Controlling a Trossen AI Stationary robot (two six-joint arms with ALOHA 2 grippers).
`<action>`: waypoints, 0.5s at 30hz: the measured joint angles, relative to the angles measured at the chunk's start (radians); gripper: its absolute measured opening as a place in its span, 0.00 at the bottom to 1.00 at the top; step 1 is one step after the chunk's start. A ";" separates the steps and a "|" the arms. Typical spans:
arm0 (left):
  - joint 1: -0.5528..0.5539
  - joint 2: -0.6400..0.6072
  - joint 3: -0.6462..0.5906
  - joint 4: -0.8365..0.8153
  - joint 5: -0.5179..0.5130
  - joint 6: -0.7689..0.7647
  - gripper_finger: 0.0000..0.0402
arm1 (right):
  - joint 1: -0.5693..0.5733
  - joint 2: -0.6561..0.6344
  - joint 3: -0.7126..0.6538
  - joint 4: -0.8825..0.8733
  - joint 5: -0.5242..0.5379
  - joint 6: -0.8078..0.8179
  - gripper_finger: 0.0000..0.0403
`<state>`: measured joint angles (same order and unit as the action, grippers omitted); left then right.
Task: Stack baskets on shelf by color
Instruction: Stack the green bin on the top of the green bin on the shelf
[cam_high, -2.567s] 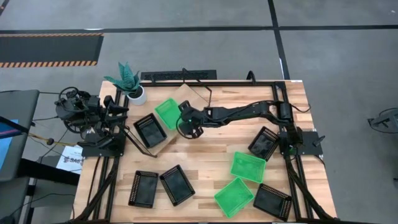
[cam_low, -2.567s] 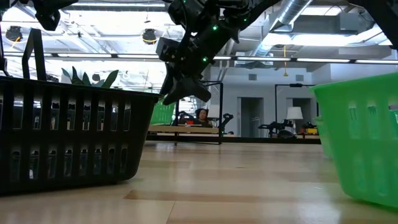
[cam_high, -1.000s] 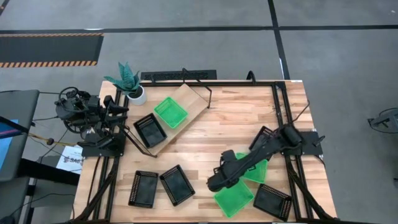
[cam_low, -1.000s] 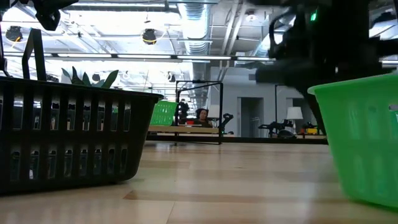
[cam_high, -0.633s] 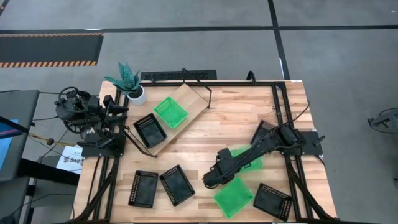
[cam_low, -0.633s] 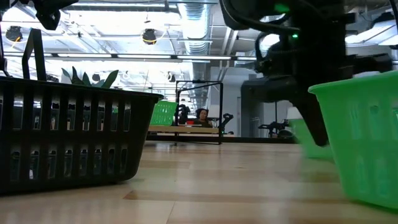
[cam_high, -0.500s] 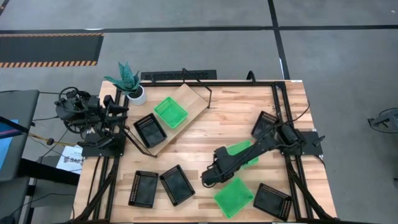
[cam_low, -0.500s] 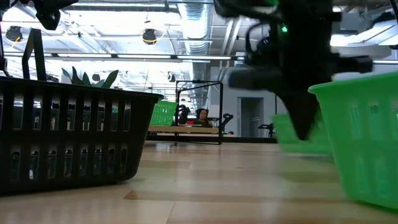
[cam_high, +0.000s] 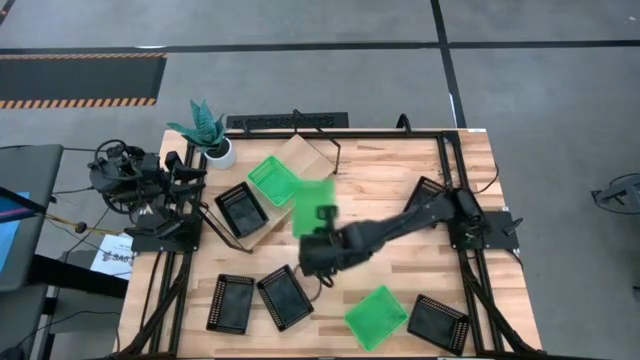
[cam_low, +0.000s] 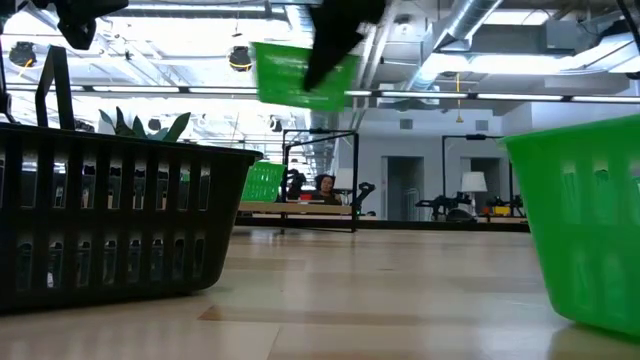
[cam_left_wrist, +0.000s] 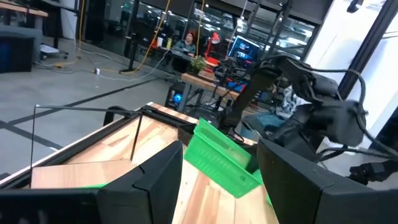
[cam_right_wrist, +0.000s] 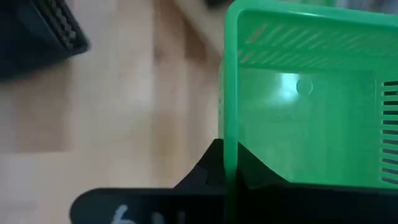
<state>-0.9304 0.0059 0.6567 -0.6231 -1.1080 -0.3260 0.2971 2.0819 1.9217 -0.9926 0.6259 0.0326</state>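
My right gripper (cam_high: 318, 232) is shut on a green basket (cam_high: 315, 205) and holds it in the air over the middle of the table, just short of the shelf (cam_high: 300, 160). The low view shows this basket (cam_low: 300, 72) high above the tabletop. On the shelf board rest another green basket (cam_high: 273, 180) and a black basket (cam_high: 240, 208). My left gripper (cam_left_wrist: 221, 149) waits open at the table's left edge, level, with the held basket (cam_left_wrist: 221, 158) farther off in front of it. My right gripper pinches one side wall of the green basket at its rim (cam_right_wrist: 227, 134), one finger (cam_right_wrist: 208, 171) outside and the other inside. The fingers slant down from the table's right side. The basket is lifted clear of the table and tilted.
Two black baskets (cam_high: 230, 303) (cam_high: 285, 297) lie near the front left. A green one (cam_high: 376, 317) and a black one (cam_high: 438, 322) lie front right, and another black one (cam_high: 425, 195) beside the right arm. A potted plant (cam_high: 207, 135) stands at the far left corner.
My right gripper has taken hold of a green basket at the near right, lifted it off the table and carried it up toward the far left, to the shelf, rolling its wrist on the way. The basket now hangs clear and tilted; the other green basket stays put.
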 joint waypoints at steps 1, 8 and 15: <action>0.000 0.000 0.000 0.000 0.000 0.000 0.49 | -0.020 0.000 0.001 0.048 0.000 -0.126 0.01; 0.000 0.000 0.000 0.000 0.000 0.000 0.49 | -0.195 0.000 0.003 0.313 -0.089 -0.752 0.02; 0.000 0.000 0.000 -0.006 0.001 0.014 0.49 | -0.363 0.000 0.003 0.303 -0.349 -0.863 0.01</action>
<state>-0.9306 0.0059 0.6567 -0.6292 -1.1069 -0.3115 -0.0655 2.0819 1.9247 -0.6891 0.2766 -0.8302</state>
